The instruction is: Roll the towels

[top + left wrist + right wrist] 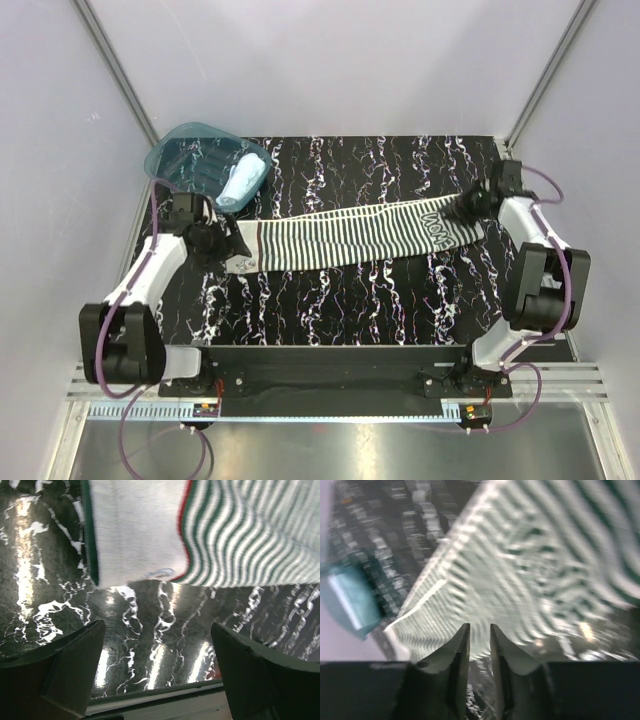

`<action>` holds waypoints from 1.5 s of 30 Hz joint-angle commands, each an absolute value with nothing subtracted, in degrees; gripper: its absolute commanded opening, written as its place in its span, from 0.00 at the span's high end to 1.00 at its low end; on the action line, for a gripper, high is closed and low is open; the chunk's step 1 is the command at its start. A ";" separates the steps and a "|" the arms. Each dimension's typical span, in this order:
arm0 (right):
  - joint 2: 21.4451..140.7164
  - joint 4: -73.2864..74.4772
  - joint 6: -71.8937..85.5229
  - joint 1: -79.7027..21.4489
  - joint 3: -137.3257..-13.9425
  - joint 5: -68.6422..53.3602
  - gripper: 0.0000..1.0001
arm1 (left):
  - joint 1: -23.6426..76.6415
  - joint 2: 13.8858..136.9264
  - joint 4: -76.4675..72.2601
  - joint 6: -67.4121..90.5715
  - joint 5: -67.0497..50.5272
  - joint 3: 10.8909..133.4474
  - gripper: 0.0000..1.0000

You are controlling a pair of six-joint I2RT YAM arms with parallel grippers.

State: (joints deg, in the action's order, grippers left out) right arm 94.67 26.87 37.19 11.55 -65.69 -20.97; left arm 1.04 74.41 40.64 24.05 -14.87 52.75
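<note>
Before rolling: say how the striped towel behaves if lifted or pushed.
The striped towel probably flops and sags: it lies limp and flat. It looks thin, so likely light. Pushed, it would probably bunch: its cloth shows ripples.

Count two towels in all: one green-and-white striped towel (350, 238), one plain pale blue towel (240, 186), plus one band of white lettering (440, 222) on the striped one. Tally one translucent teal basket (170, 150), one black marbled table (340, 300), and two white-and-black arms, namely the left arm (150, 275) and the right arm (528, 222). Log two grippers, the left gripper (238, 258) and the right gripper (466, 208), each showing two fingers (60, 670) in its own wrist view, so four fingers altogether.
</note>
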 commanded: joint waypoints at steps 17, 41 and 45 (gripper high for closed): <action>125.24 8.79 40.69 0.35 -84.99 -42.45 0.86 | 0.53 91.31 35.86 25.66 -9.67 53.52 0.78; 130.19 7.55 40.70 3.96 -88.68 -45.09 0.72 | -3.26 89.05 39.72 21.01 -6.86 56.25 0.98; 122.89 13.43 37.01 3.16 -91.31 -42.11 0.45 | -0.36 78.00 41.92 19.16 -4.48 57.57 0.86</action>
